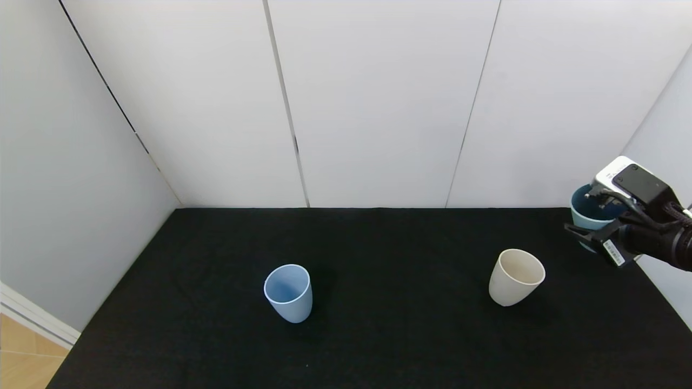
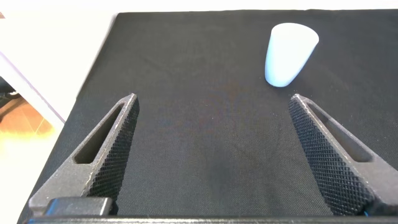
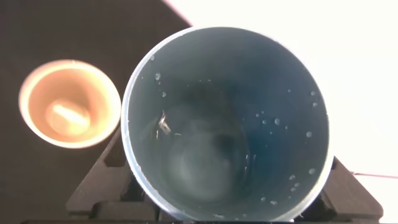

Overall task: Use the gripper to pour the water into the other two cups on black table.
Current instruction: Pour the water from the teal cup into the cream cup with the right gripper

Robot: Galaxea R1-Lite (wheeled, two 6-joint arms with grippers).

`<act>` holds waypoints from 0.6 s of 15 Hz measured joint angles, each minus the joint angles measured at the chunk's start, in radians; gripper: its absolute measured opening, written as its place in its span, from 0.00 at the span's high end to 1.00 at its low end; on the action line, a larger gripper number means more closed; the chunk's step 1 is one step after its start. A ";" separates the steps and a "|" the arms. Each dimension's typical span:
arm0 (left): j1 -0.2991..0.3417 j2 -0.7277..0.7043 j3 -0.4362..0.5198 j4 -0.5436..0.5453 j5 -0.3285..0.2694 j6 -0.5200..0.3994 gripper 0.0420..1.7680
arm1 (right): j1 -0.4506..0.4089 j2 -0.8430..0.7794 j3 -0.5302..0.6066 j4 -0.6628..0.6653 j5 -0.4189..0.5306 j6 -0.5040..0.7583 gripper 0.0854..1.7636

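Observation:
My right gripper (image 1: pixel 592 229) is shut on the teal cup (image 1: pixel 589 212) and holds it upright above the black table (image 1: pixel 378 335) at the far right. In the right wrist view the teal cup (image 3: pixel 227 124) fills the picture, with water (image 3: pixel 205 162) glinting at its bottom and droplets on its wall. The cream cup (image 1: pixel 516 276) stands on the table just left of and nearer than the held cup; it also shows in the right wrist view (image 3: pixel 68 102). The light blue cup (image 1: pixel 288 292) stands left of centre, and in the left wrist view (image 2: pixel 289 53) beyond my open, empty left gripper (image 2: pixel 213 106).
White wall panels (image 1: pixel 378 102) close the table at the back and both sides. The table's left edge drops to a wooden floor (image 1: pixel 24 356). Bare black fabric lies between the two standing cups.

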 joint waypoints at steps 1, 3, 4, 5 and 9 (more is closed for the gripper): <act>0.000 0.000 0.000 0.000 0.000 0.000 0.03 | -0.007 0.011 0.000 0.000 -0.001 -0.043 0.32; 0.000 0.000 0.000 0.000 0.000 0.000 0.03 | -0.025 0.029 -0.002 0.001 -0.005 -0.134 0.32; 0.000 0.000 0.000 0.000 0.000 0.000 0.03 | -0.035 0.039 -0.006 0.002 -0.006 -0.176 0.32; 0.000 0.000 0.000 0.000 0.000 0.000 0.03 | -0.042 0.048 -0.009 0.004 -0.008 -0.207 0.32; 0.000 0.000 0.000 0.000 0.000 0.000 0.03 | -0.050 0.074 -0.010 0.005 -0.011 -0.337 0.32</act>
